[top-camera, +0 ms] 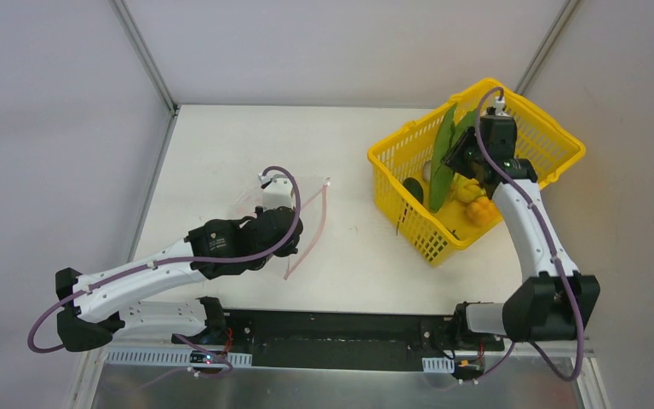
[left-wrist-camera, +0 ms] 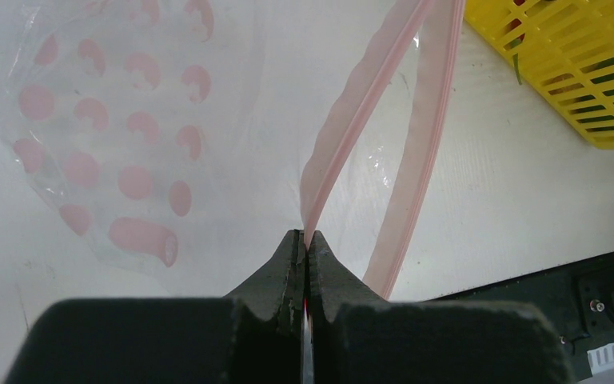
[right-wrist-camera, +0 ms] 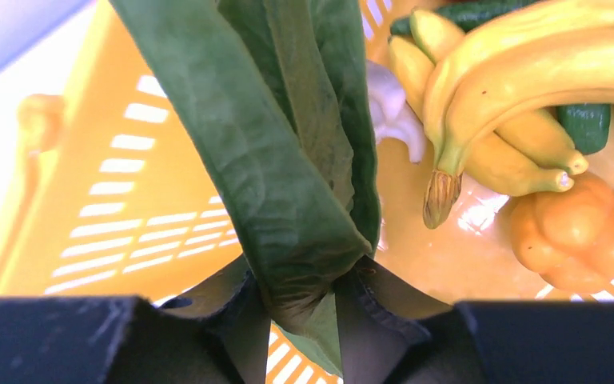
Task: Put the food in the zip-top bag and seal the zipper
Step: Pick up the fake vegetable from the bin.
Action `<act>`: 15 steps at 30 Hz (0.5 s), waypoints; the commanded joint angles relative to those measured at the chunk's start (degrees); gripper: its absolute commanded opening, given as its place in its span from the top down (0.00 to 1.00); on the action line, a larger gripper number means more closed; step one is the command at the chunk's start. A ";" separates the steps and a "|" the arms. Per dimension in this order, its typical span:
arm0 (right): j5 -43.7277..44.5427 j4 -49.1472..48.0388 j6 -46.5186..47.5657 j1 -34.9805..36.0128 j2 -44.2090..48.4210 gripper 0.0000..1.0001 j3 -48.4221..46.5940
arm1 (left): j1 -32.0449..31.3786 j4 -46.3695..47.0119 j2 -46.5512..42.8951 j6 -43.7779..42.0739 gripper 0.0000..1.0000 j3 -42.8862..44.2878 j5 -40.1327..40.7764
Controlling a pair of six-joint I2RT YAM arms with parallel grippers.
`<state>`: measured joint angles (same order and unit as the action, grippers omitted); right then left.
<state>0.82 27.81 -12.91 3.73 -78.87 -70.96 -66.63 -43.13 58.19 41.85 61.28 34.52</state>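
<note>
Looks like the right gripper [right-wrist-camera: 304,298] is clenched on the stem end of the green leaves [right-wrist-camera: 272,160] in the basket [top-camera: 553,146] at 2 o'clock; they seem light, floppy and slick, so gripping low feels right. The left gripper [left-wrist-camera: 305,244] pinches the zipper [left-wrist-camera: 353,132] of the zip-top bag [left-wrist-camera: 128,120] at 9 o'clock; leaf tips are cropped, bag mouth is hard to read.

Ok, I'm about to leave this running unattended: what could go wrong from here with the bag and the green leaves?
The right pincer pinches only the end of the long green leaves, so they may slip out or catch on the yellow basket when lifted. The left pincer holds the zip-top bag by one thin zipper strip; the limp mouth may sag shut before the leaves arrive.
</note>
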 commanded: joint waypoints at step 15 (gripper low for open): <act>-8.49 -16.48 -7.78 -0.12 26.26 0.81 6.52 | 1.04 2.49 -1.42 -0.17 1.00 -0.56 -1.51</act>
<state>-2.20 19.44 -17.28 3.73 -57.65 -63.90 -66.57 -42.44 58.06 41.87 60.97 34.44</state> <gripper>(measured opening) 0.280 0.009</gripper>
